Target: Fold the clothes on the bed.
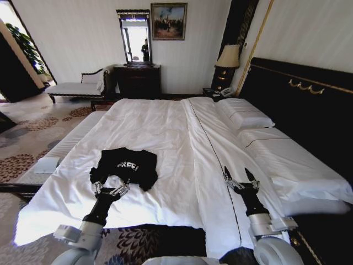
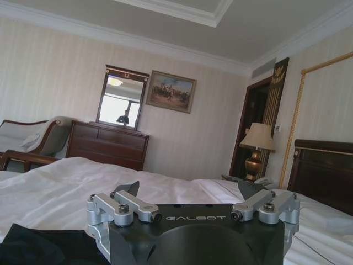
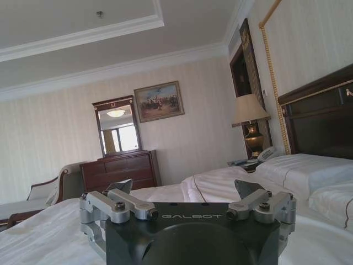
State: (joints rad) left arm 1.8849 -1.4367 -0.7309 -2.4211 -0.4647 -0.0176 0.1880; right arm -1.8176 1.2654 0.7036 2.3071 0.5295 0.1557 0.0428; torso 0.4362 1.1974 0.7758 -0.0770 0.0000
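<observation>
The black T-shirt (image 1: 126,164) lies bunched on the bed's (image 1: 165,127) near left; the left gripper (image 1: 112,190), jaws spread, hovers at its near hem; the right gripper (image 1: 241,178), also open, stands well apart rightward.
</observation>
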